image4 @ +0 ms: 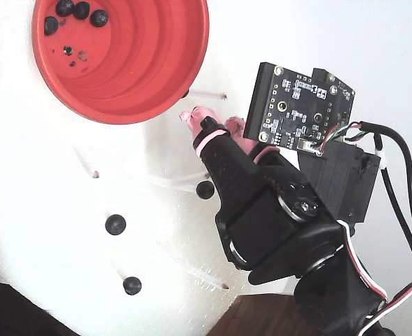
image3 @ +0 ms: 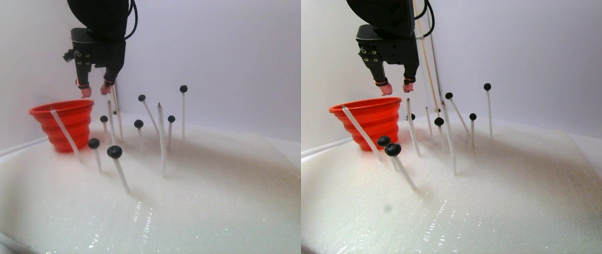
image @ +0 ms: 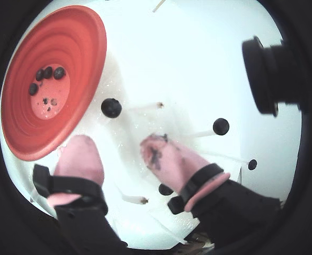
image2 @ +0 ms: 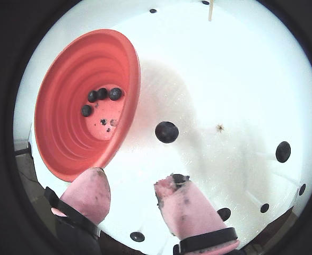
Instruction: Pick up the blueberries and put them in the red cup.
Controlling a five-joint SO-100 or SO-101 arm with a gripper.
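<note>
In both wrist views the pincer [image2: 132,188] fills the bottom edge, its 2 pink-padded fingers [image2: 92,194] spread apart with nothing between them — released and empty. The right-hand pad is smeared with dark stains. Just beyond the fingertips, at about 12 o'clock from the gap in a wrist view, 1 blueberry [image2: 166,132] sits on top of a thin white stick above the white foam sheet [image2: 225,79] that covers the bench. More blueberries on sticks stand off toward 3 and 5 o'clock [image2: 283,151], well apart from each other.

Farther out, at 10 o'clock from the pincer, lies the red cup [image2: 71,95], its ringed inside facing the camera. About 4 blueberries [image2: 102,94] rest on its speckled base.

In the stereo pair view the pincer [image3: 93,91] hangs in the air above and just right of the cup's rim [image3: 61,109] — touching neither cup nor sticks [image3: 121,174].
</note>
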